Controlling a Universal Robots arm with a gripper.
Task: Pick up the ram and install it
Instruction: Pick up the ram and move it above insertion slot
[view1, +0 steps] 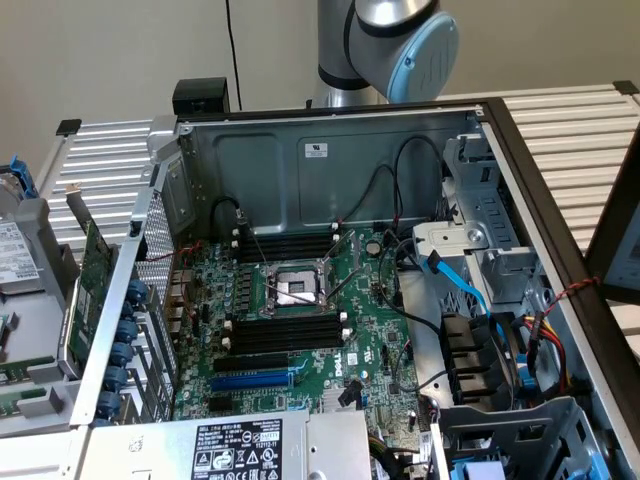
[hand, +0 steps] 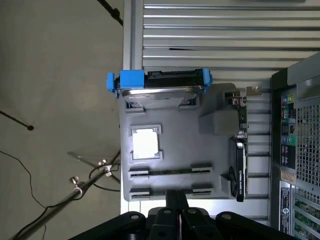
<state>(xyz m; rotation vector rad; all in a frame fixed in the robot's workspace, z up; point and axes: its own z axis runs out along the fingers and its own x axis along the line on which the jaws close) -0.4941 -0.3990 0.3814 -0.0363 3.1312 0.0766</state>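
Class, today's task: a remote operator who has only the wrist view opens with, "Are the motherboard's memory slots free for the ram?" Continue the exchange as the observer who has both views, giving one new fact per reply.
Observer: The black memory slots on the side of the CPU socket nearer the exterior camera look empty.
Operator: And the far side?
Observer: The far slots look empty too.
Operator: My end effector is shut over the gray tray. Is the socket covered?
Observer: No, it is bare, with no cooler over it.
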